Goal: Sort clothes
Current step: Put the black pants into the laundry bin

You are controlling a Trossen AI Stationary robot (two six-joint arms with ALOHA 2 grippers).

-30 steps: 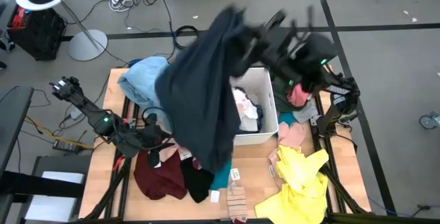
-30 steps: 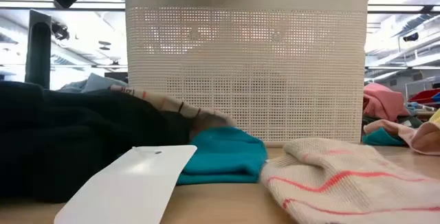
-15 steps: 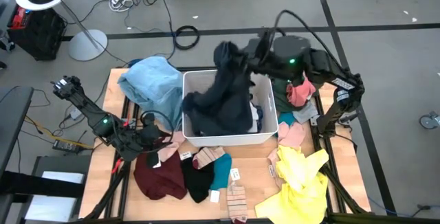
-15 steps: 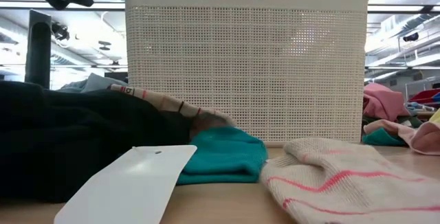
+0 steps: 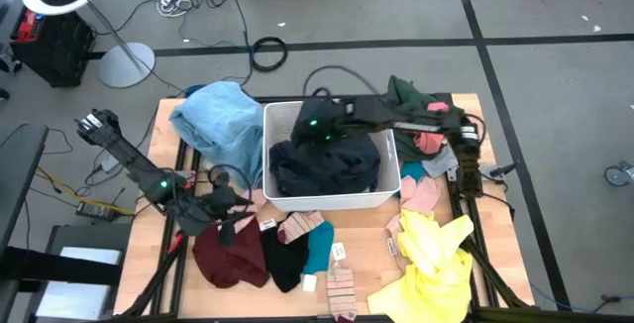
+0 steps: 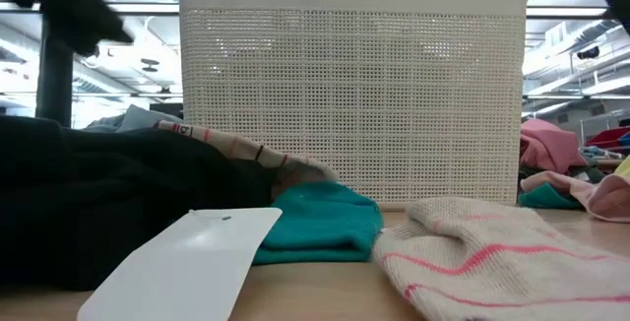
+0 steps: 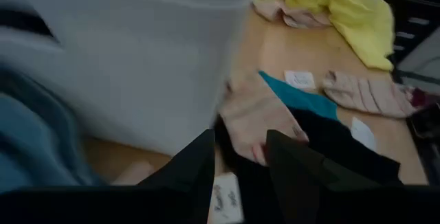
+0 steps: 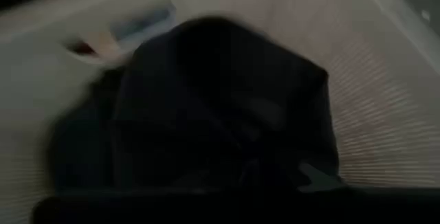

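Table (image 5: 369, 256) is strewn with clothes. White bin (image 5: 389, 169) at centre holds a dark garment (image 5: 327, 164). Right gripper (image 5: 315, 130) is down in the bin on it; finger state can't tell. Left gripper (image 7: 239, 159), slightly open and empty, is at near left of the bin over a beige piece (image 7: 254, 110).

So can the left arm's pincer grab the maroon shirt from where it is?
Probably yes. The left pincer hovers right at the top edge of the maroon shirt, which lies open on the table with nothing covering that side. The right pincer is away over the white bin.
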